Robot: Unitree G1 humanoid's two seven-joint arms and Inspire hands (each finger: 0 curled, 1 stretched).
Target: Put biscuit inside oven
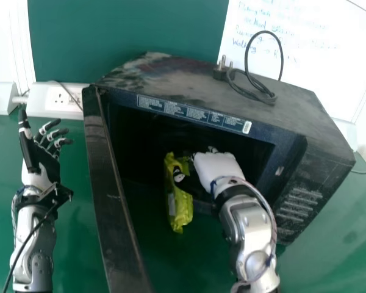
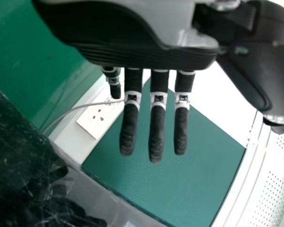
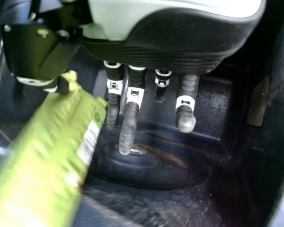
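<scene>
We had our right hand (image 1: 218, 168) in the mouth of the oven (image 1: 293, 116), its fingers nearly straight and spaced apart. The biscuit packet (image 1: 182, 207) was on the thumb side of those fingers, tilted, with its far end by the thumb tip, which touched it, and the near end out past the oven's opening. We could not tell whether the thumb bore any of its weight. Beyond the fingertips lay a round shape (image 3: 156, 168) on the dark floor inside.

Our left hand (image 1: 47, 163) was outside, past the open door (image 1: 113, 207), its fingers straight with gaps between them and its thumb standing apart. A wall socket (image 1: 62, 97) was just beside those fingers. Well apart from both hands' fingertips, a black cable (image 1: 250, 67) with its plug (image 1: 221, 72) lay on the oven's top.
</scene>
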